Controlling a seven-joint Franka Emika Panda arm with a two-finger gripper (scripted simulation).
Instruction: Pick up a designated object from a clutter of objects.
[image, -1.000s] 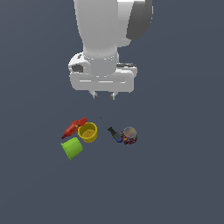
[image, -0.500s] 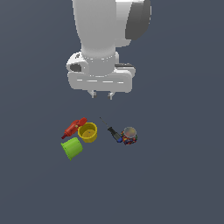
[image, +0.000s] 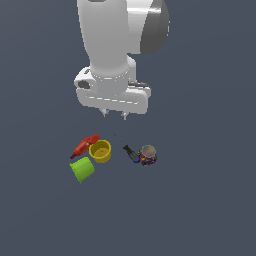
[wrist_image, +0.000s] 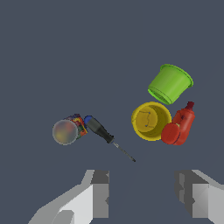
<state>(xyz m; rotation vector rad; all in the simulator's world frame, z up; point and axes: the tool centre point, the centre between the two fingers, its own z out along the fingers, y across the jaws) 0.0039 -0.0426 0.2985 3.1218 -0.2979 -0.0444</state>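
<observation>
My gripper (wrist_image: 142, 197), jaws spread wide and empty, hangs above the clutter; yellow cup (image: 100, 151) stands upright, crowded by red tool (image: 85, 145) and lime-green cup (image: 82, 169).

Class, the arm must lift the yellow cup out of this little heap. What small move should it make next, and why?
Probably shift sideways toward the exterior view's left until the open pincer is over the yellow cup, then descend. The pincer hangs high, nearer the screwdriver than the cup. The red tool and green cup crowd the cup, so centring first seems wise.
</observation>
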